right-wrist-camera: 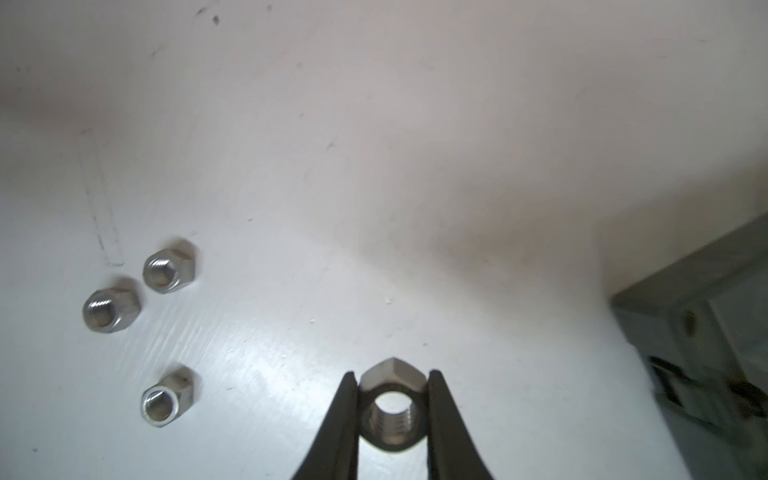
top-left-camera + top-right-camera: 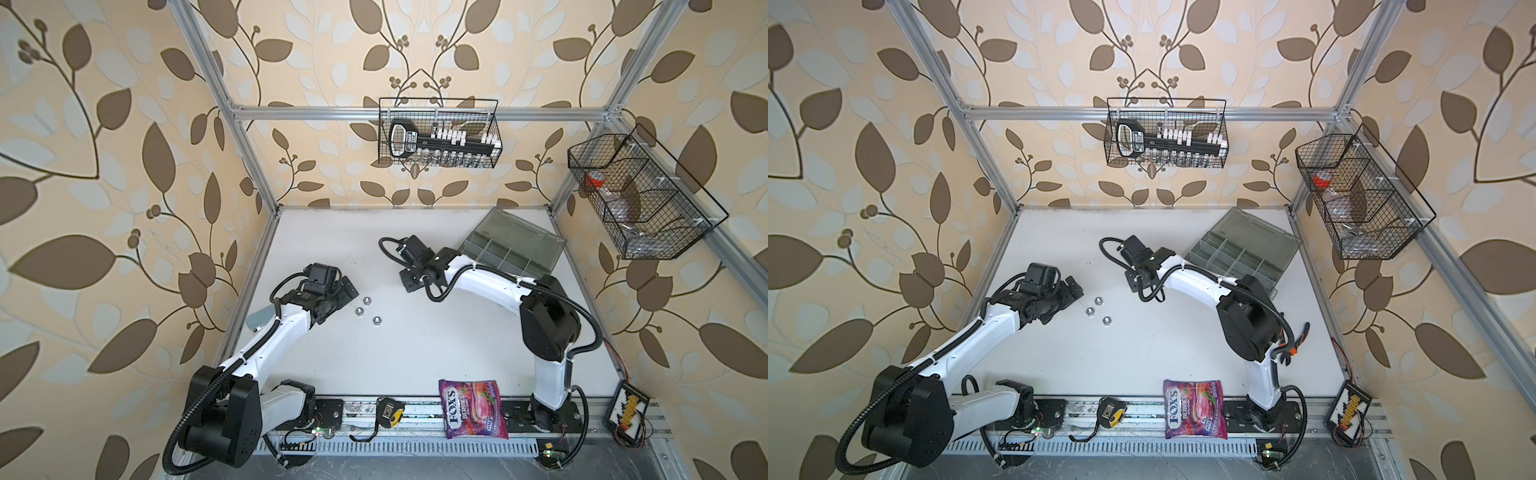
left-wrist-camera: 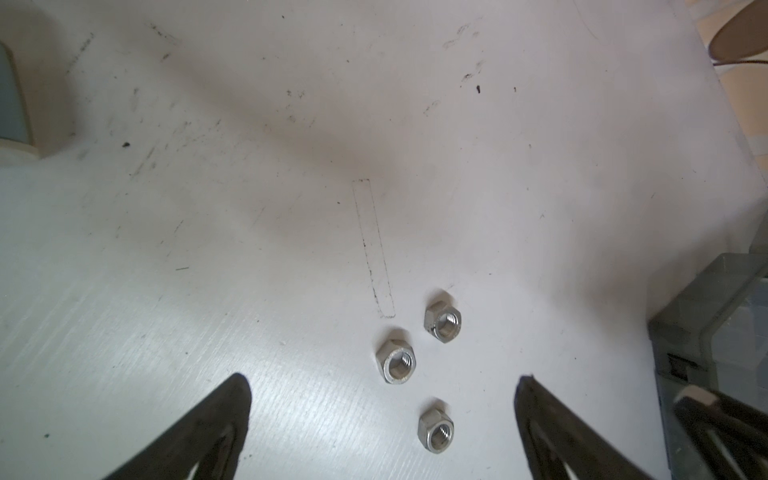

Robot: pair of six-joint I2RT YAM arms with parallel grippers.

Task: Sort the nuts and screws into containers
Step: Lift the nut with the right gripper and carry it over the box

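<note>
Three silver nuts lie close together on the white table: one, another and a third. They show in both wrist views too. My left gripper hovers just left of them, open, and nothing lies between its spread fingers. My right gripper is shut on a fourth silver nut, held edge-on above the table, and sits mid-table. The grey organizer box with the containers stands open at the back right. The screws are out of view.
Two black wire baskets hang on the walls, one at the back and one on the right. A purple candy bag and a tape measure lie at the front edge. Orange-handled pliers lie behind the right arm.
</note>
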